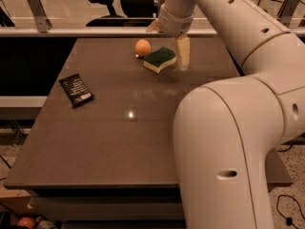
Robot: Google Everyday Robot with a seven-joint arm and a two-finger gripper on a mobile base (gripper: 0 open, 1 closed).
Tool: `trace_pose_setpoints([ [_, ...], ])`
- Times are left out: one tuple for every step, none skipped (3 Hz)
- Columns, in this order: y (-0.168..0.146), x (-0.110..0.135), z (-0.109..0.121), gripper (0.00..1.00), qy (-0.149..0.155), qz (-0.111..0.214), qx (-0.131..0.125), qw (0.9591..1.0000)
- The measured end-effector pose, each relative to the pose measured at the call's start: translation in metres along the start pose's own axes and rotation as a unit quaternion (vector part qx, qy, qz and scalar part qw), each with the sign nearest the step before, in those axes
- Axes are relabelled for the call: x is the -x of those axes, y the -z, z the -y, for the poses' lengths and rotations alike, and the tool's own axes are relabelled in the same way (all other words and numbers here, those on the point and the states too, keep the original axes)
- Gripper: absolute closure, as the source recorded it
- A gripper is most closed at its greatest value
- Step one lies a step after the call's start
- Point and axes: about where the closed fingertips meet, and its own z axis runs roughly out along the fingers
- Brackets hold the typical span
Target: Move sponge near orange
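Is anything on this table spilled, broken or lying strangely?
Nothing stands out. The sponge lies beside the orange, the black packet rests farther left, and the gripper hangs open above the sponge.

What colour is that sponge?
Wavy sponge: dark green over pale yellow; pincer just above. Camera view.

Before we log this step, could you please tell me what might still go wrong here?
The open gripper hangs just above the wavy green-topped yellow foam sponge, one finger low beside it; pulling away could clip and shift it. A shoved sponge could bump the small round orange fruit close by, which might roll toward the far edge of the brown table.
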Motion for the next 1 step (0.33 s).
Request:
trace_pose_setpoints([
  [0.0, 0.0, 0.0, 0.0, 0.0, 0.0, 0.0, 1.0],
])
